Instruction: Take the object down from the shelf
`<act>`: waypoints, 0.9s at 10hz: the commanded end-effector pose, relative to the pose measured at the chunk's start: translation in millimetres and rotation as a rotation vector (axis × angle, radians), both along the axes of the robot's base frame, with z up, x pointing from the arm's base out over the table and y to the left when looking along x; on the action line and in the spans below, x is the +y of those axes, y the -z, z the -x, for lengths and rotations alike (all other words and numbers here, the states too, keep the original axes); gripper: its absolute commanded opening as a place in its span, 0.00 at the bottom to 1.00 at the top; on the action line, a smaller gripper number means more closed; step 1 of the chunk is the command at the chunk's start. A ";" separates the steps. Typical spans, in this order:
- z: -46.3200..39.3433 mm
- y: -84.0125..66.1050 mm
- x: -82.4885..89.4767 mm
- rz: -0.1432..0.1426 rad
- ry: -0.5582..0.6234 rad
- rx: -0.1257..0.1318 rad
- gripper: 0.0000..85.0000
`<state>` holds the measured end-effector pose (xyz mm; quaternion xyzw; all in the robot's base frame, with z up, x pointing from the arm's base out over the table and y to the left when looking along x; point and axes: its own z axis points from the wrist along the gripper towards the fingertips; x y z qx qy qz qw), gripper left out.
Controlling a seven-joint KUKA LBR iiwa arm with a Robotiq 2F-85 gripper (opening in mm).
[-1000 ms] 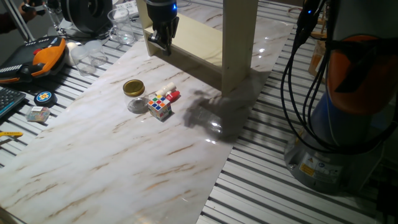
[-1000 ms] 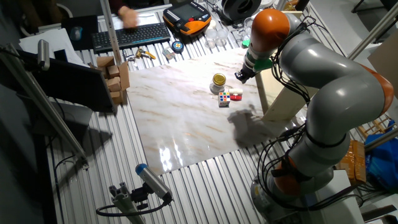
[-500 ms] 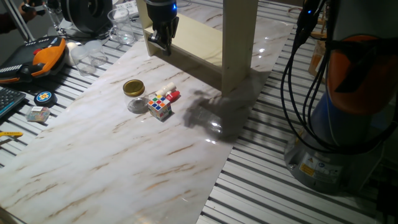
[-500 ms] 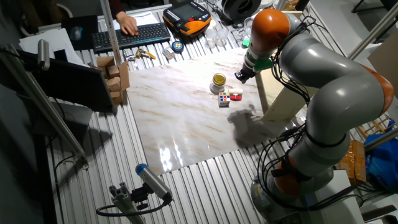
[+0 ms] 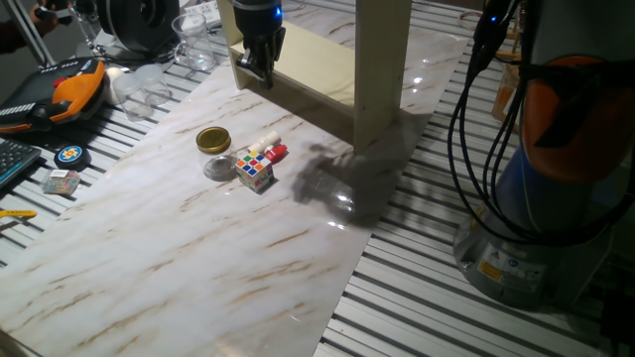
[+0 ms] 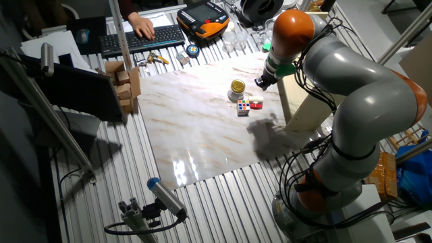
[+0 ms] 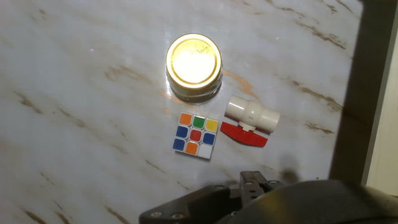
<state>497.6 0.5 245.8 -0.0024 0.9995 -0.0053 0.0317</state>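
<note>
Hovering above the worktop [image 5: 149, 258], beside the shelf [image 5: 327, 79]: end effector [image 5: 255, 67], shut and empty. Below, clustered together: jar [image 7: 193, 66], puzzle cube [image 7: 195, 134], white-and-red valve [image 7: 250, 119]. Probably already off the shelf; which one is the task's object, unclear.

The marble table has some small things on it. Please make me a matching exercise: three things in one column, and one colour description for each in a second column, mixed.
Things:
1. jar
2. puzzle cube
3. valve

Colours:
A. white body with a red handle
B. many small coloured squares
C. clear glass with a gold lid

Pairs: 1-C, 2-B, 3-A
</note>
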 end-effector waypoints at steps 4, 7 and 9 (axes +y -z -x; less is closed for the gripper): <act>-1.8 -1.9 2.7 0.001 0.012 0.003 0.00; -2.1 -2.5 2.7 -0.001 0.012 0.005 0.00; -1.4 -2.1 2.4 0.001 0.012 0.005 0.00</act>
